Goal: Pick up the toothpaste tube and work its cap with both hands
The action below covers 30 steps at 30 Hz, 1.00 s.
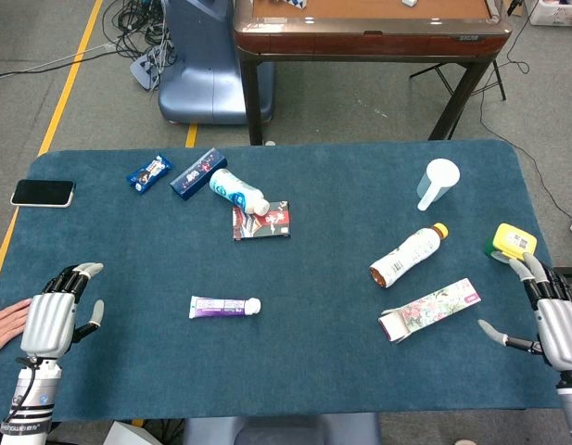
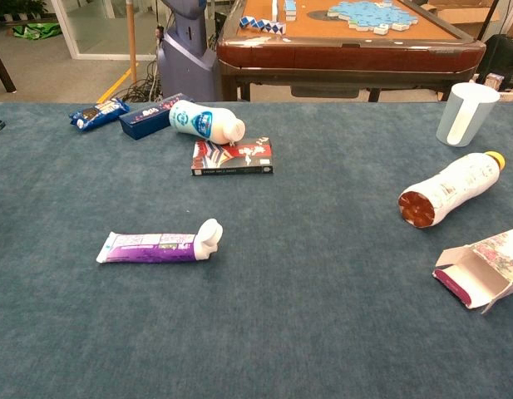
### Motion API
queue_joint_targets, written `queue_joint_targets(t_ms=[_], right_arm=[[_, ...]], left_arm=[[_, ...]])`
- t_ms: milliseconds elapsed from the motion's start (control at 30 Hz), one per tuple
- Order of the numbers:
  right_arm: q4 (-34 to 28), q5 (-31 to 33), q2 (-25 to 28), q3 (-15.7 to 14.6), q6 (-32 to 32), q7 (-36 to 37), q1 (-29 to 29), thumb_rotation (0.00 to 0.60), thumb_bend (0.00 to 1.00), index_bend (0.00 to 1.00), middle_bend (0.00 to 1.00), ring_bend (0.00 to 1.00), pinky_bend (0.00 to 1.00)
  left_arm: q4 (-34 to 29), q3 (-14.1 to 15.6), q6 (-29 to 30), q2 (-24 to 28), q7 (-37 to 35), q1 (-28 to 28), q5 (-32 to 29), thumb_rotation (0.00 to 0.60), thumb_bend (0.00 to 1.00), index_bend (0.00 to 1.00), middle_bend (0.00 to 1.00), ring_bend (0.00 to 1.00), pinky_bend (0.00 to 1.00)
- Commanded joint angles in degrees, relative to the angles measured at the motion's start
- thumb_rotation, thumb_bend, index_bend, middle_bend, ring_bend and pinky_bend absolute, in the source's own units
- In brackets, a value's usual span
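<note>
Head view: one toothpaste tube (image 1: pixel 224 307), two bottles (image 1: pixel 239 191).

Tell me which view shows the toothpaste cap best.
Chest view: the cap is large and seen from the side, standing wider than the tube. Head view shows it only as a small white blob from above.

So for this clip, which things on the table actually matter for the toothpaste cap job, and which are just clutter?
For the job:
toothpaste tube, lying flat, white cap toward the robot's right
left hand, open, empty
right hand, open, empty

Lying about:
phone
snack packet
blue box
white bottle
dark booklet
cup
yellow-capped bottle
open floral carton
yellow block
</note>
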Motion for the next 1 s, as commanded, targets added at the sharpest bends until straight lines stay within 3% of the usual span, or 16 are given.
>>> queue_joint_targets(t_ms=[33, 300, 567, 1000], right_arm=[[0.0, 0.0, 0.0, 0.0, 0.0, 0.0, 0.0, 0.361, 0.11, 0.02, 0.01, 0.00, 0.00], [-1.2, -1.1, 2.2, 1.5, 1.4, 0.7, 0.5, 0.362, 0.11, 0.02, 0.01, 0.00, 0.00], [-5.2, 0.3, 7.0, 4.7, 1.9, -2.8, 2.2, 0.363, 0.11, 0.02, 0.01, 0.00, 0.00], [-6.9, 2.5, 9.1, 5.6, 0.4, -3.6, 3.4, 0.363, 0.11, 0.02, 0.01, 0.00, 0.00]], left_arm=[[-0.1, 0.1, -0.2, 0.1, 0.1, -0.1, 0.1, 0.600, 0.42, 0.21, 0.22, 0.17, 0.25], [-0.8, 0.3, -2.4, 1.1, -0.9, -1.2, 0.6, 0.600, 0.42, 0.21, 0.22, 0.17, 0.25], [-0.3, 1.0, -8.9, 0.9, -2.2, -5.4, 2.4, 0.600, 0.36, 0.21, 0.22, 0.17, 0.25], [3.3, 2.2, -20.9, -7.7, 2.9, -13.1, 1.2, 0.600, 0.26, 0.19, 0.22, 0.17, 0.25]])
